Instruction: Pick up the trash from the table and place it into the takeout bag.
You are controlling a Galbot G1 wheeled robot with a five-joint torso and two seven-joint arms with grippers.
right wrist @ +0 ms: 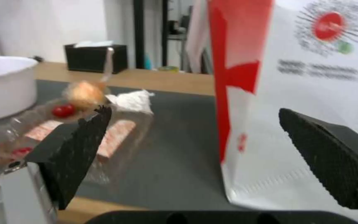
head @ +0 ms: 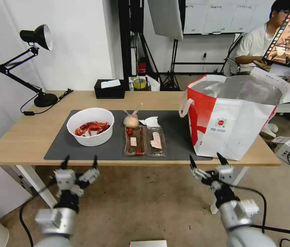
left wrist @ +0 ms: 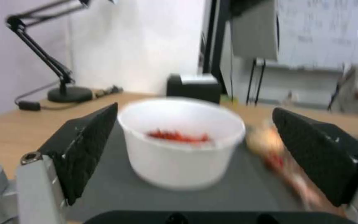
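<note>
Left gripper (head: 80, 162): nearest the camera, in front of the table's near edge and above its top, fingers spread wide with nothing between them; from the left wrist the bowl sits framed between the two black pads (left wrist: 85, 149).
Right gripper (head: 206, 160): also short of the near edge, just in front of the bag's front corner, fingers parted and empty; its wrist camera looks between the pads (right wrist: 77, 152) at the mat and the bag's side.
Table (head: 21, 137): light wood top with white legs, a dark grey mat (head: 59, 149) laid along its middle.
Bowl (head: 90, 126): white and round, on the left part of the mat, red shells lying in its bottom.
Tray (head: 145, 141): clear hinged plastic, opened flat on the mat just right of the bowl, scraps in both halves.
Knotted bag (head: 131, 120): small, clear, a beige lump inside, at the far end of the tray.
Tissue (head: 150, 121): crumpled white, just right of the knotted bag, on the mat.
Takeout bag (head: 232, 120): white and red, upright at the table's right end, mouth open to the silver lining, a white handle hanging at its left side, round red logo facing the robot.
Tissue box (head: 109, 88): black, at the far edge of the table.
Desk lamp (head: 35, 65): black, at the far left corner.
</note>
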